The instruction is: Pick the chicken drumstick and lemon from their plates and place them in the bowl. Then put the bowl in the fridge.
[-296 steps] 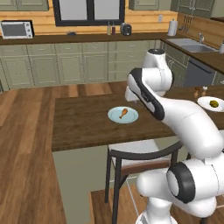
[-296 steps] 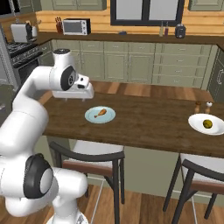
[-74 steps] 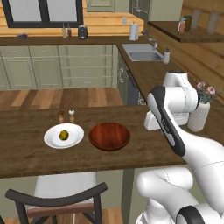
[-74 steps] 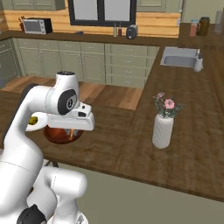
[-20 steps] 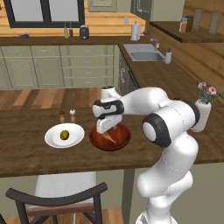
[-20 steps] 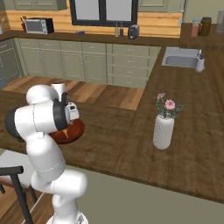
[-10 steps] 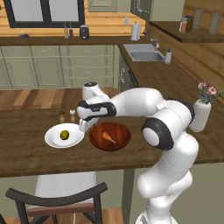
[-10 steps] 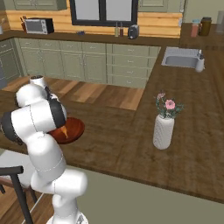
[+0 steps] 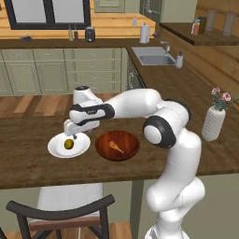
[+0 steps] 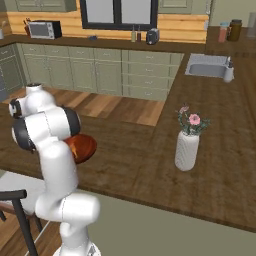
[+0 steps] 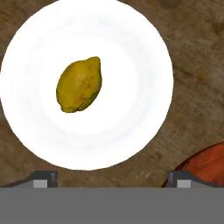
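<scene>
Wooden counter (image 9: 28, 163): dark brown, carries all items below.
White Franka arm (image 9: 140, 100): reaches left across the counter, over the plate.
Bowl (image 9: 130, 148): reddish-brown, glossy, just right of the plate; holds 1 chicken drumstick (image 9: 115, 146).
White plate (image 9: 56, 149): round, shallow, holds 1 lemon (image 9: 69, 144) near its middle.
Vase (image 9: 213, 123): white, pink flowers, far right, well apart.
Gripper (image 9: 71, 136): above the lemon, fingers spread wide, nothing between them.
</scene>
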Motion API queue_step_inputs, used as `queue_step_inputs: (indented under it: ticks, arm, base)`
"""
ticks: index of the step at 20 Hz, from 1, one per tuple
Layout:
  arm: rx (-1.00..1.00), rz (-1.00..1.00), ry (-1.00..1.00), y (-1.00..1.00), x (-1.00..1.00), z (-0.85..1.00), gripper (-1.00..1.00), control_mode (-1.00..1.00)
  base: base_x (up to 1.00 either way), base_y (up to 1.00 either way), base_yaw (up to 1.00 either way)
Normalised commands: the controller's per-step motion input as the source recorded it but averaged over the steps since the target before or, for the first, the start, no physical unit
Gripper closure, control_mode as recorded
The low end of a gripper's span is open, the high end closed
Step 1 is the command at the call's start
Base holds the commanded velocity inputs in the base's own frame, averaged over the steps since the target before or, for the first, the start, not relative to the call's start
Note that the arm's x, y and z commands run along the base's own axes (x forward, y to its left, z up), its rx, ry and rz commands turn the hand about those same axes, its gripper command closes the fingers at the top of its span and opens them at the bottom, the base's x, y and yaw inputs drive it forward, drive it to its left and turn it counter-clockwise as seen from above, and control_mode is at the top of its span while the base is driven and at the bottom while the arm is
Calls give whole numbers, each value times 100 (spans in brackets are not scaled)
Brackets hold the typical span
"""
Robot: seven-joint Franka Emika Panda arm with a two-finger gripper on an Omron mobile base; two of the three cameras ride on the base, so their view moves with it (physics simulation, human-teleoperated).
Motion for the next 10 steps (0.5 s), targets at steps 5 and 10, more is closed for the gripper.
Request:
queue_step_inputs:
  ticks: [5,10]
  arm:
    - [-5,-29,0,58,23,-1,-100,-100]
    - [-4,-26,9,35,65,-1,-100,-100]
  base:
    - [0,0,0]
    - [0,0,0]
